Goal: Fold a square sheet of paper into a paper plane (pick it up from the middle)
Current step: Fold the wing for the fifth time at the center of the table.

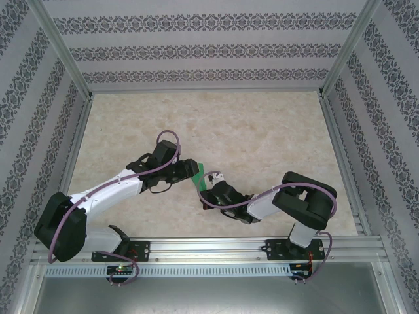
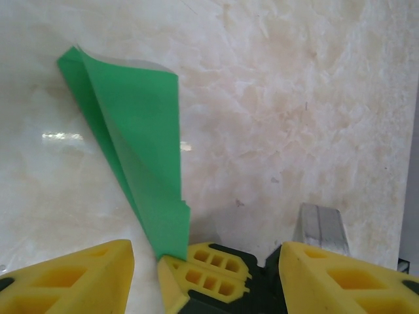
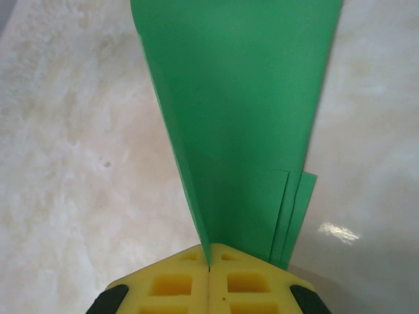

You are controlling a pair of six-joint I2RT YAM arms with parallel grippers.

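Green paper plane (image 3: 242,118), smooth creased wedge, at table (image 1: 262,124) centre, narrow end pinched in closed right gripper (image 3: 208,261), arm reaching 10 o'clock. Left gripper (image 2: 206,256) wide, empty, arm reaching 2 o'clock.

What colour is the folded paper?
Plain bright green, unmarked: the paper plane shows best in the right wrist view.

Overhead; wrist close-ups sharing paper plane (image 2: 141,157)
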